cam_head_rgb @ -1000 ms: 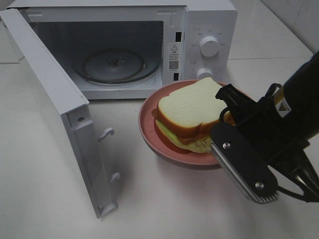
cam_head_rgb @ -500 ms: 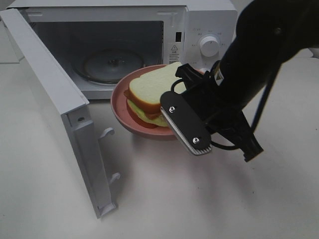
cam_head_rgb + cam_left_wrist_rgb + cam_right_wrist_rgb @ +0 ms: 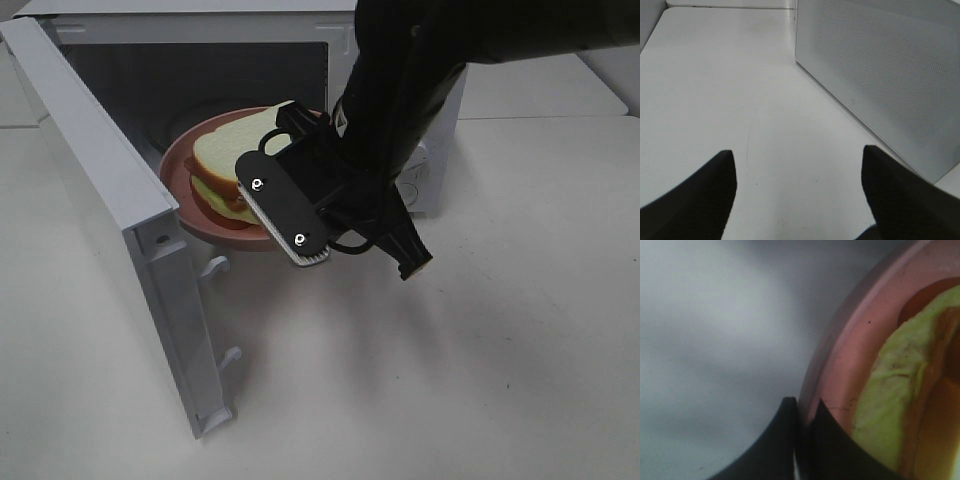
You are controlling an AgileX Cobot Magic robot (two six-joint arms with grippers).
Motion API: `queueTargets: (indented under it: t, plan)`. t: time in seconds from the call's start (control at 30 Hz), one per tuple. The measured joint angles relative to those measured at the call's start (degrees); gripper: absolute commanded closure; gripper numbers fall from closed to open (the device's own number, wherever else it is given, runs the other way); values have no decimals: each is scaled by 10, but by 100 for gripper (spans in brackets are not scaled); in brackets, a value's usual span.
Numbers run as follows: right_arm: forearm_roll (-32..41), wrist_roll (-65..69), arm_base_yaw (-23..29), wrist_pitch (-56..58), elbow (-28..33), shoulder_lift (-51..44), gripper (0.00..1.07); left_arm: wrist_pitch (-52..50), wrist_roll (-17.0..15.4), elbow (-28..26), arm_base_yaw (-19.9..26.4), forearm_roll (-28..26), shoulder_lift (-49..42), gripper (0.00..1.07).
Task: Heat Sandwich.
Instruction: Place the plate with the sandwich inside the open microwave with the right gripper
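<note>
My right gripper [image 3: 802,412] is pinched shut on the rim of the pink plate [image 3: 176,190], so the sandwich [image 3: 235,150] sits just past it at the open microwave [image 3: 150,70], while my left gripper [image 3: 797,160] is open and holds nothing.

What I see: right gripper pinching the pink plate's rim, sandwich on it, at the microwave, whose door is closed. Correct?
No: the microwave door stands open, as the exterior high view shows. The rest holds: the right gripper pinches the pink plate by its rim, with the sandwich on it.
</note>
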Motion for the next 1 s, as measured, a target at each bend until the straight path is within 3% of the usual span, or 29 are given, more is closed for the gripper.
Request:
queueTargets:
  t: [1.0]
  plan:
    - [15,-14,-17,59,-387,272,107,0,0,0,0,0,0,40]
